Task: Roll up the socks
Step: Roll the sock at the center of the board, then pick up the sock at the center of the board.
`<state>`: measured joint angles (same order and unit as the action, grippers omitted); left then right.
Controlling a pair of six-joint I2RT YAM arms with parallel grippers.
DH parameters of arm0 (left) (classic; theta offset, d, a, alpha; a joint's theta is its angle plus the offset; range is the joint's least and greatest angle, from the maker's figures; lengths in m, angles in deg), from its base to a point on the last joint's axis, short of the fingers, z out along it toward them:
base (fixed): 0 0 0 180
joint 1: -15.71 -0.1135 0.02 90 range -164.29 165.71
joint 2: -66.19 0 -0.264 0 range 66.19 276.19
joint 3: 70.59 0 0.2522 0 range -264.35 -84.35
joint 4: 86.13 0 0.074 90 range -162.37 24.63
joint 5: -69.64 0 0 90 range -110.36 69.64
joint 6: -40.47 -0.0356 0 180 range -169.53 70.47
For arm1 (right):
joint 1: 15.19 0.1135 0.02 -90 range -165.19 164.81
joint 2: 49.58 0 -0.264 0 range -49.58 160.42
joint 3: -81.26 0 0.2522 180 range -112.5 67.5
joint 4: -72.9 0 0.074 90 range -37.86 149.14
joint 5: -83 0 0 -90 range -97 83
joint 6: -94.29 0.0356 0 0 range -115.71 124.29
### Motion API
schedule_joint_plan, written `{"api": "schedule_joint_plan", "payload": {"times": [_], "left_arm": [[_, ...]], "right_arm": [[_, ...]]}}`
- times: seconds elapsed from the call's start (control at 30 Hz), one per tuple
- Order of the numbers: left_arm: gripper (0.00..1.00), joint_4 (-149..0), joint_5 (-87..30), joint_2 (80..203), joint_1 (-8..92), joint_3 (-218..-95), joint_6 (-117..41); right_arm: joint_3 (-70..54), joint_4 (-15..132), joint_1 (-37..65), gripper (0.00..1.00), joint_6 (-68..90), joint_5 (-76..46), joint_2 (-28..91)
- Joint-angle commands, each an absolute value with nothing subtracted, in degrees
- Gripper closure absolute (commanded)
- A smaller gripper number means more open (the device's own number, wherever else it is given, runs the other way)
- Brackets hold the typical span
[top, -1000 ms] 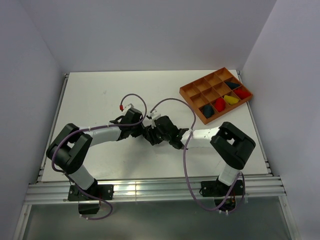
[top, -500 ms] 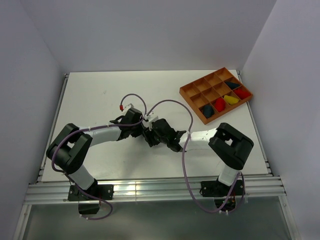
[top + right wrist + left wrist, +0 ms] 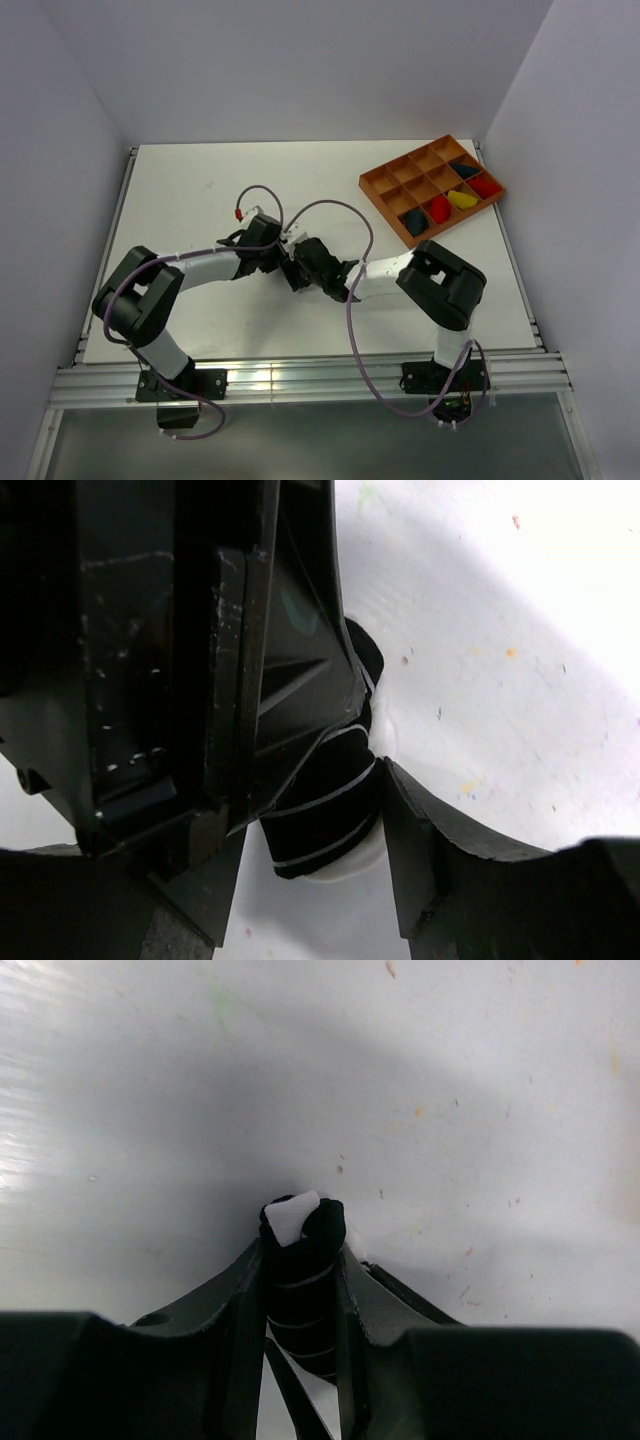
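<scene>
A black sock with thin white stripes and a white toe (image 3: 300, 1260) is wound into a tight roll, and my left gripper (image 3: 300, 1295) is shut on it just above the table. In the right wrist view the same sock (image 3: 325, 805) lies between one left finger (image 3: 290, 680) and my right gripper's far finger (image 3: 420, 850). My right gripper (image 3: 310, 825) is open, straddling the roll and that left finger. From above, both grippers (image 3: 297, 270) meet nose to nose at mid-table and hide the sock. A red sock (image 3: 440, 208) and a dark navy one (image 3: 415, 222) sit in tray compartments.
An orange compartment tray (image 3: 375, 183) stands at the back right. It also holds a yellow bundle (image 3: 461, 199), another red piece (image 3: 484, 185) and a dark one (image 3: 463, 170). Purple cables (image 3: 350, 215) arch over both wrists. White walls close in the left, back and right sides.
My right arm has slid left, closer against the left gripper, and its jaws have widened. The left gripper has kept its grip and place.
</scene>
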<state>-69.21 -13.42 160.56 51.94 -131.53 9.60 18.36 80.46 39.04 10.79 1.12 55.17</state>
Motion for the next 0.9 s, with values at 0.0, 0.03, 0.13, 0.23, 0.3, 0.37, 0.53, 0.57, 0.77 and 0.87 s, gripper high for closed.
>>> {"api": "schedule_joint_plan", "payload": {"times": [0.0,0.03,0.13,0.23,0.3,0.37,0.53,0.57,0.77,0.87], "left_arm": [[0.87,-67.0,-17.5,160.9,54.3,-132.1,7.9],[0.87,-67.1,-17.6,160.9,54.3,-132.1,7.8],[0.87,-67.1,-17.6,160.3,54.2,-131.9,7.8],[0.87,-67.4,-17.6,159.6,54.2,-131.6,7.9],[0.86,-66.9,-17.0,159.3,53.9,-131.6,8.0],[0.82,-66.5,-16.8,158.6,53.7,-131.9,7.9],[0.64,-64.8,-16.2,156.1,50.6,-132.7,7.2],[0.59,-64.6,-16.1,155.7,49.2,-132.9,6.8],[0.39,-63.1,-15.9,150.6,43.6,-133.7,5.8],[0.36,-61.7,-15.7,148.4,40.6,-134.7,5.0]], "right_arm": [[13.1,76.5,39.8,0.41,9.7,1.3,60.1],[11.5,75.4,39.8,0.43,9.6,1.5,61.3],[9.6,72.3,39.8,0.54,9.7,2.3,62.6],[7.7,68.0,39.7,0.79,10.1,3.6,63.4],[7.6,66.0,39.7,0.98,10.4,4.9,63.0],[8.0,64.7,39.3,1.0,10.8,5.0,61.9],[10.5,60.3,37.5,1.0,12.4,5.2,58.4],[11.1,59.8,36.7,1.0,12.6,5.3,57.0],[16.5,57.1,33.7,1.0,15.4,5.1,50.7],[18.9,56.9,31.9,1.0,16.2,5.1,47.8]]}}
